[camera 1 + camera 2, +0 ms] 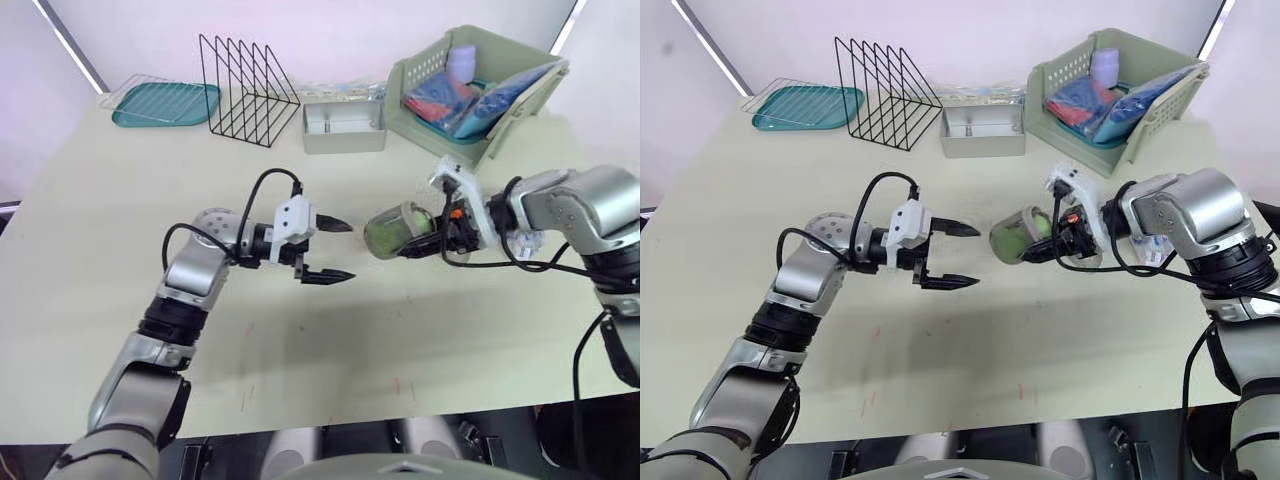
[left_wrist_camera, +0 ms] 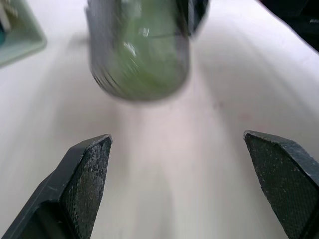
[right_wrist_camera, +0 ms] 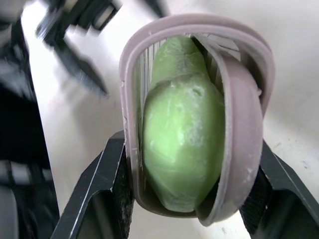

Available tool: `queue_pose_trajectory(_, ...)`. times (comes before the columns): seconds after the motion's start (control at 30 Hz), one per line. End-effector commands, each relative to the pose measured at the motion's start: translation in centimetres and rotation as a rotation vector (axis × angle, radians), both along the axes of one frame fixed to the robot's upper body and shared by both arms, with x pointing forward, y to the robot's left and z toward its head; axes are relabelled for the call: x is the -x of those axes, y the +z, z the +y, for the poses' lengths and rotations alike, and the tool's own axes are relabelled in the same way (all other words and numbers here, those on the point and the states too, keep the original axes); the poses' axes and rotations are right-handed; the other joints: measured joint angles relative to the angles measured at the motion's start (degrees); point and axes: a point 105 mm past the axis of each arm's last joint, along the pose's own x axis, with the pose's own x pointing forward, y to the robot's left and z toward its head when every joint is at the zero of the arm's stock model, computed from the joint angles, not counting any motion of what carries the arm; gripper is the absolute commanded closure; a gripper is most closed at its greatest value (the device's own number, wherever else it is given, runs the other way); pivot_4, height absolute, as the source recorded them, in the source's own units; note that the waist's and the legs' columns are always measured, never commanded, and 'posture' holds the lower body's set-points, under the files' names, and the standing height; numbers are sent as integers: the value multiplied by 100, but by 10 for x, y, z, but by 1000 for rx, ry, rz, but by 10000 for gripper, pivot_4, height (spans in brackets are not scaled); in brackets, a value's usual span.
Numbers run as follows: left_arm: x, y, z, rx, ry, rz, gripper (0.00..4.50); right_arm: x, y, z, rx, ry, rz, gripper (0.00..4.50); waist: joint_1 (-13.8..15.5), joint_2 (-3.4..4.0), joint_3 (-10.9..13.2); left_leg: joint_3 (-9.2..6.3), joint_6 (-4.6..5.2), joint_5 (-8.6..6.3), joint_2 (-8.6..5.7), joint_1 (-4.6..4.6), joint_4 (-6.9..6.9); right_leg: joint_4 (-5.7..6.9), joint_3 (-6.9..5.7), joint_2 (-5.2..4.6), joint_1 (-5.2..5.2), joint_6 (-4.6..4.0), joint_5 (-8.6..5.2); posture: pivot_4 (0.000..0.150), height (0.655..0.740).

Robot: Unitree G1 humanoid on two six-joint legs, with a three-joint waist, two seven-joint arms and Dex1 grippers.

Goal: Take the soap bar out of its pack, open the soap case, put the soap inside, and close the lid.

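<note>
My right gripper (image 1: 420, 243) is shut on the translucent soap case (image 1: 396, 230), held above the middle of the table and turned on its side toward the left arm. The green soap bar (image 3: 182, 149) lies inside the case, and the lid (image 3: 244, 149) stands partly open beside it. My left gripper (image 1: 334, 250) is open with nothing between its fingers, a short way left of the case and pointing at it. In the left wrist view the case (image 2: 139, 50) shows blurred just beyond the spread fingertips (image 2: 89, 164).
At the back of the table (image 1: 120, 230) stand a teal tray (image 1: 165, 103), a black wire rack (image 1: 245, 88), a small grey box (image 1: 343, 127) and a green basket (image 1: 480, 85) with packets. A clear wrapper (image 1: 525, 240) lies under my right forearm.
</note>
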Motion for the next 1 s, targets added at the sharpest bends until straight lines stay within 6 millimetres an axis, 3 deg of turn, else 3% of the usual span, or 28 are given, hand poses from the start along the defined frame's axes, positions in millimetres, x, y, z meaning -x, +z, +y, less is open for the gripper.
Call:
queue_pose_trajectory(0.03, 6, 6, -13, 20, -15, -41, 0, 5, 14, 6, 137, 168, -201, 24687, 2, 2, 1, 1, 0, 0, -3, -3, 0, 2, 4, -4, -6, 0, 0, 1500, 7400)
queue_pose_trajectory(0.17, 16, 9, -22, 96, -20, 13, 0, -2, 2, 5, 352, 272, -345, 24687, 10, 1, 1, -2, 0, 0, -3, -5, 1, 0, 4, -5, -6, 0, 0, 1500, 7400)
queue_pose_trajectory(0.37, 29, 2, -24, 98, -20, 82, 0, -10, -3, 15, 532, 371, -458, 24687, -4, 0, 2, -12, -2, 1, -2, -11, 0, 5, 12, -7, -24, 0, 0, 1500, 7400)
queue_pose_trajectory(0.5, 30, 0, -24, 93, -8, 87, 0, -12, -1, 23, 549, 389, -485, 24687, 32, 0, 2, -23, -6, 4, -2, -27, 6, 6, 7, -8, -33, -1, 1, 1500, 7400)
queue_pose_trajectory(0.67, 16, -12, -23, 52, 85, 33, 0, -12, -12, 23, 615, 412, -473, 24687, 109, 0, 1, -28, -7, 4, -5, -33, 9, 5, 4, -10, -36, -1, 2, 1500, 7400)
queue_pose_trajectory(1.0, 9, -10, -24, 57, 109, 33, 0, -14, -24, 23, 661, 444, -475, 24687, 97, -1, -1, -30, -8, 4, -5, -32, 11, 8, 0, -9, -34, -1, 2, 1500, 7400)
